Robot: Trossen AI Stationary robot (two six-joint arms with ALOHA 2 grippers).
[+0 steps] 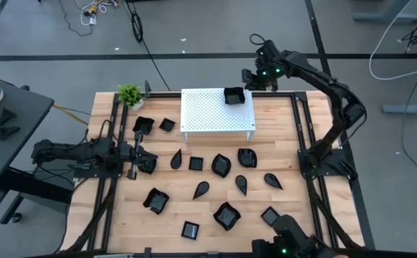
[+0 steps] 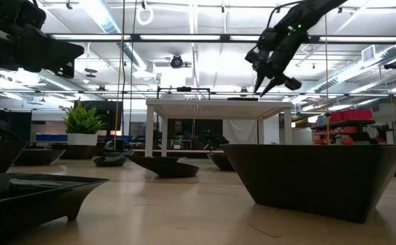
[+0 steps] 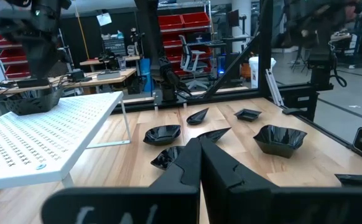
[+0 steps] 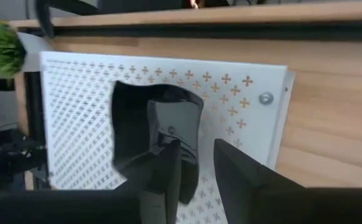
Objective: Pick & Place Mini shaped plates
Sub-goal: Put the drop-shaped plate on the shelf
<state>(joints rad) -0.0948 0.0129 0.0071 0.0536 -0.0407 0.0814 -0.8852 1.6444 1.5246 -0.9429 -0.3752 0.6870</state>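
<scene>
A black square mini plate (image 1: 233,95) (image 4: 156,124) rests on its base at the far right corner of the white perforated stand (image 1: 208,115). My right gripper (image 1: 250,80) (image 4: 198,149) hovers just above and beyond it, slanting down with its fingers open. In the low view its fingertips (image 2: 262,87) are clear of the stand top. Several more black plates (image 1: 221,165) lie scattered over the wooden table in front of the stand. My left gripper (image 1: 147,161) (image 3: 199,162) waits shut and level at the table's left side.
A small green potted plant (image 1: 130,94) stands at the far left corner beside the stand. Two plates (image 1: 143,125) lie near the left arm. Black rails (image 1: 305,143) run along both table sides. Most of the stand's top is bare.
</scene>
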